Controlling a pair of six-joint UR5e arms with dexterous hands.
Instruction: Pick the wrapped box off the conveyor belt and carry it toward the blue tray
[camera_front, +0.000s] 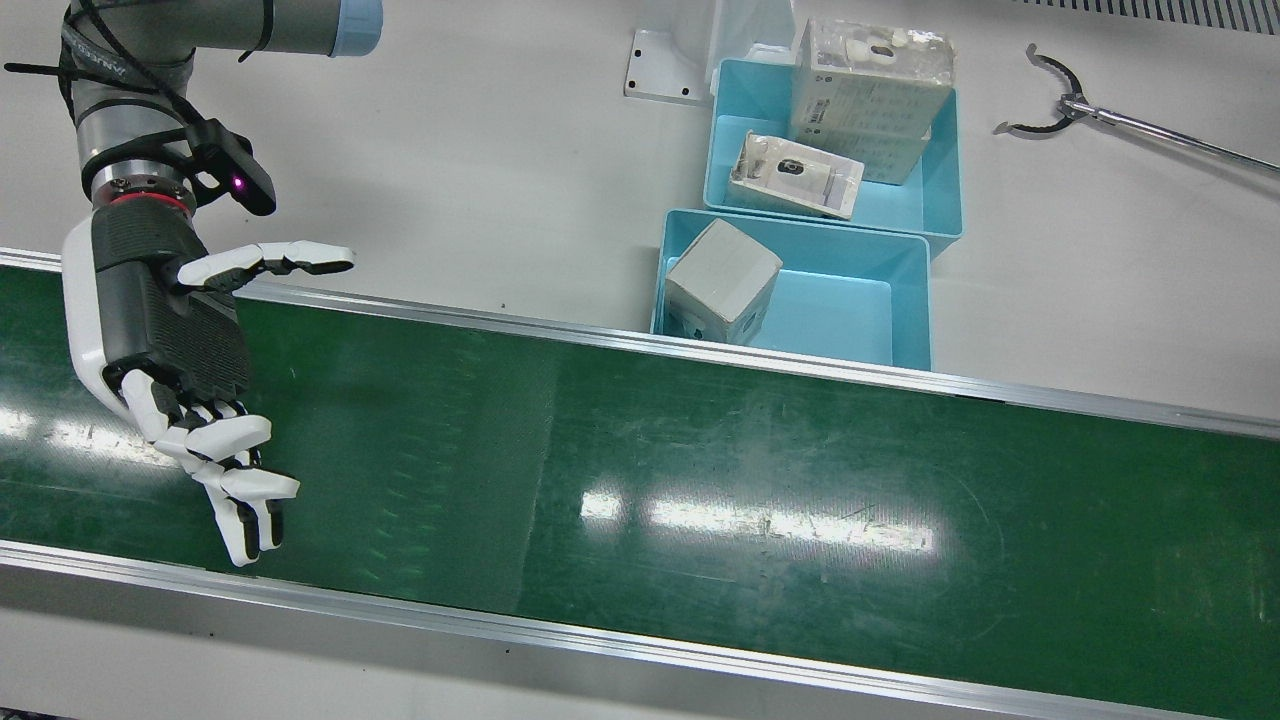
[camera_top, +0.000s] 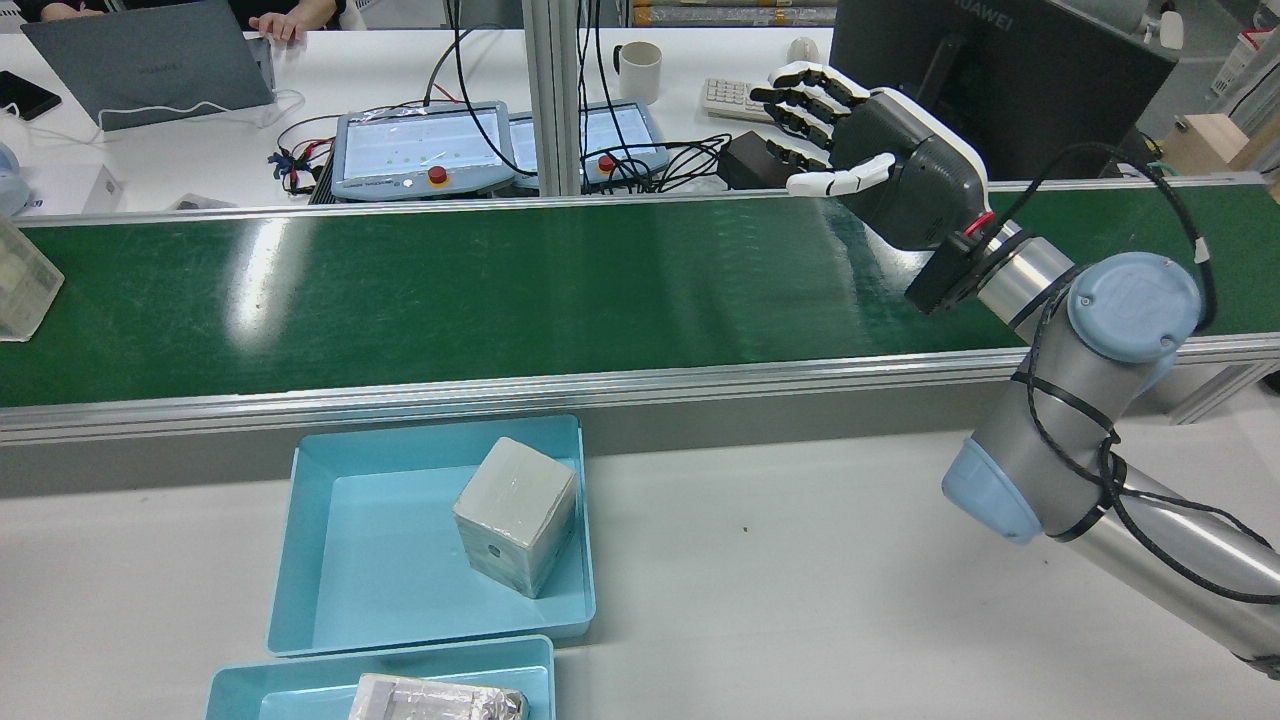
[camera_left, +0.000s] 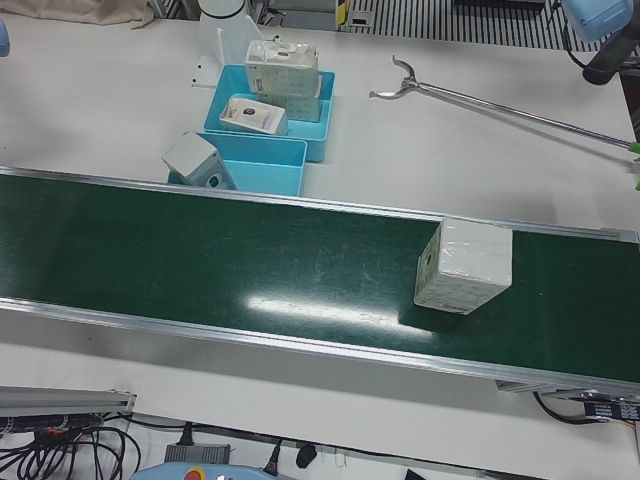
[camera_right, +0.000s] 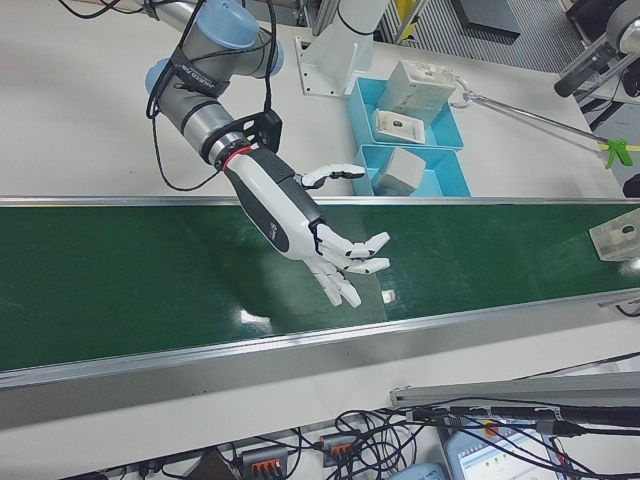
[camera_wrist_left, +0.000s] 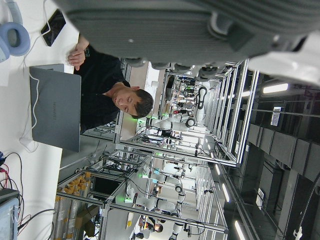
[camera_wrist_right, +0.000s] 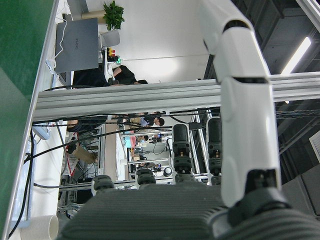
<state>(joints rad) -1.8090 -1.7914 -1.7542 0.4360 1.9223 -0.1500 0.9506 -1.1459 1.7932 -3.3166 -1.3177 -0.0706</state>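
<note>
The wrapped box (camera_left: 463, 266), a white cube in clear film, stands on the green conveyor belt (camera_front: 700, 470), far from my right hand. It also shows at the belt's end in the rear view (camera_top: 20, 285) and the right-front view (camera_right: 618, 238). My right hand (camera_front: 175, 330) hovers over the other end of the belt, open and empty, fingers spread (camera_top: 880, 160). Of my left hand only the dark palm (camera_wrist_left: 200, 20), fingertips and part of the white thumb show, in its own view. The blue tray (camera_front: 905, 300) beside the belt holds a grey wrapped cube (camera_front: 722, 280).
A second blue tray (camera_front: 945, 190) behind the first holds two wrapped packages. A long reach-grabber tool (camera_front: 1060, 100) lies on the white table. Teach pendants (camera_top: 420, 150), a laptop and cables sit beyond the belt.
</note>
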